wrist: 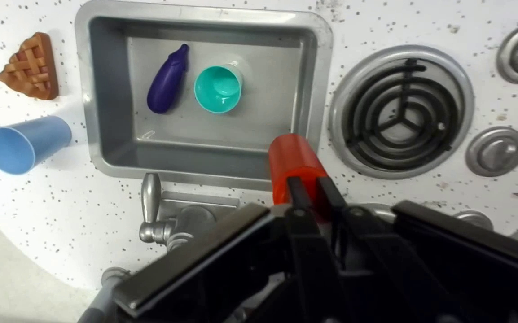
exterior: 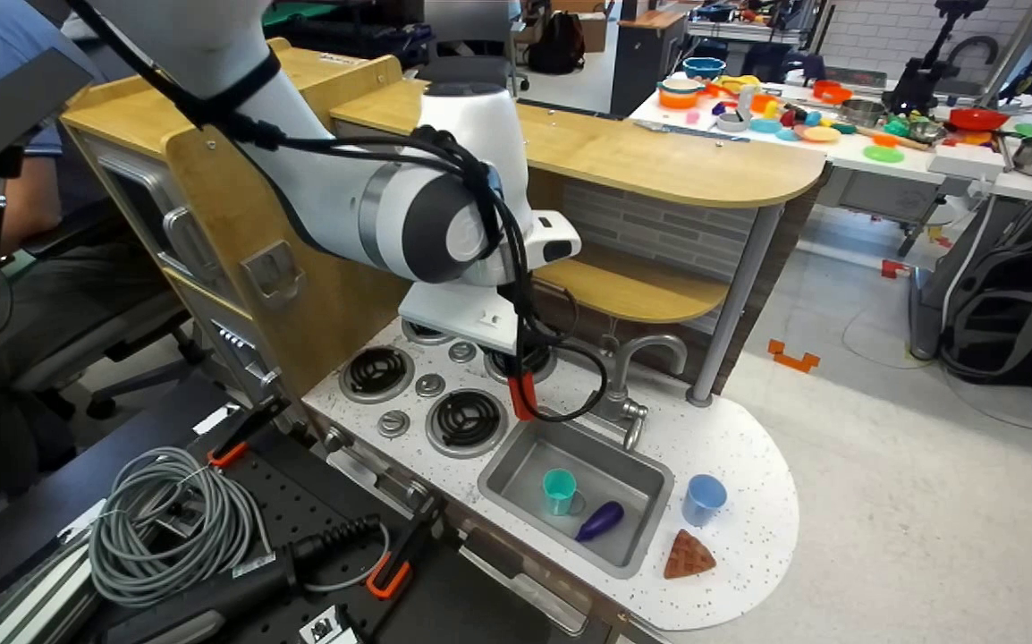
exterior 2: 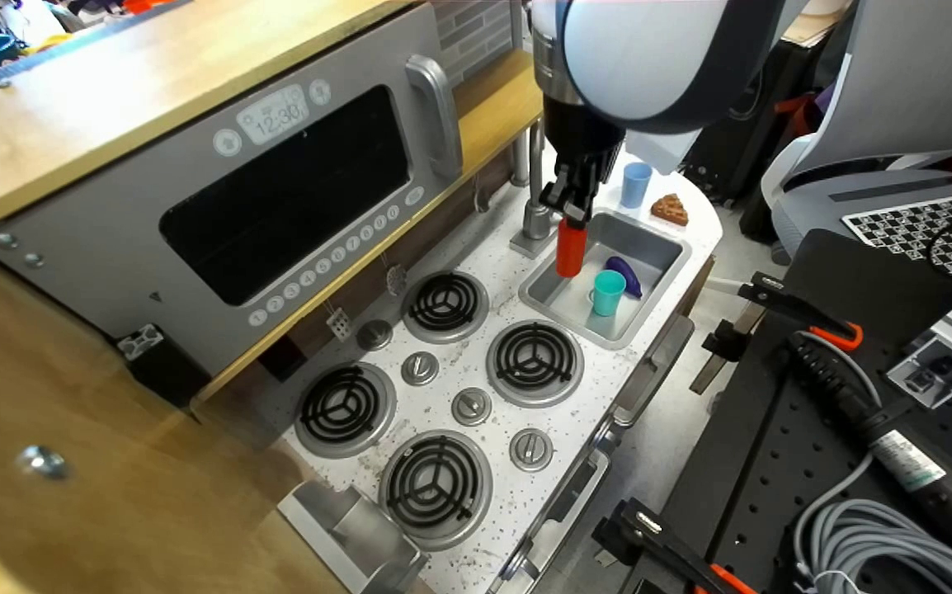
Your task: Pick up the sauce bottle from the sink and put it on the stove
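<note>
Pick done: bottle (wrist: pixel 291 153) pinched in end effector (wrist: pixel 309 181), aloft near sink (wrist: pixel 263 105) edge. Left: carry, lower onto stove (exterior 2: pixel 440 404).

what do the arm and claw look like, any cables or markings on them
The arm is white and rounded, with a dark grey joint cap and a grey ring. Black cables run along its outside, and a black strap wraps it. The claw is black and angular, with slim fingers. I can read no lettering.
</note>
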Controlling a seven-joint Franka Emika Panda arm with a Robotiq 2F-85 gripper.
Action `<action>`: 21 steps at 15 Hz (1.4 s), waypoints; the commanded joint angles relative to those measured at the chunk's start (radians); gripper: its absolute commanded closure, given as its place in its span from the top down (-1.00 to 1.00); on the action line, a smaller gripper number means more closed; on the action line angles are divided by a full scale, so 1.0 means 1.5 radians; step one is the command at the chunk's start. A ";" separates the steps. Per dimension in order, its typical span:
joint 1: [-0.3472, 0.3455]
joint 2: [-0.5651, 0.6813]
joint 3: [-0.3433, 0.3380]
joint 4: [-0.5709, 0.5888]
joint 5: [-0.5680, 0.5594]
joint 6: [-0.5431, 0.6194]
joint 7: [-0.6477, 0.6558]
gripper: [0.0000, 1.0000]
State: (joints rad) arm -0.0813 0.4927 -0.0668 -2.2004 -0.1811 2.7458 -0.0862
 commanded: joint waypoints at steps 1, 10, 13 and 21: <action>-0.063 -0.082 0.072 -0.065 0.089 -0.008 -0.089 -0.95; -0.106 -0.042 0.130 -0.102 0.179 0.035 -0.253 -0.95; -0.085 -0.019 0.113 -0.102 0.144 0.061 -0.235 -0.95; -0.017 0.050 0.048 -0.072 0.034 0.114 -0.172 -0.95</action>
State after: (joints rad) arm -0.1587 0.5247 0.0542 -2.3422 -0.0741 2.8841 -0.3939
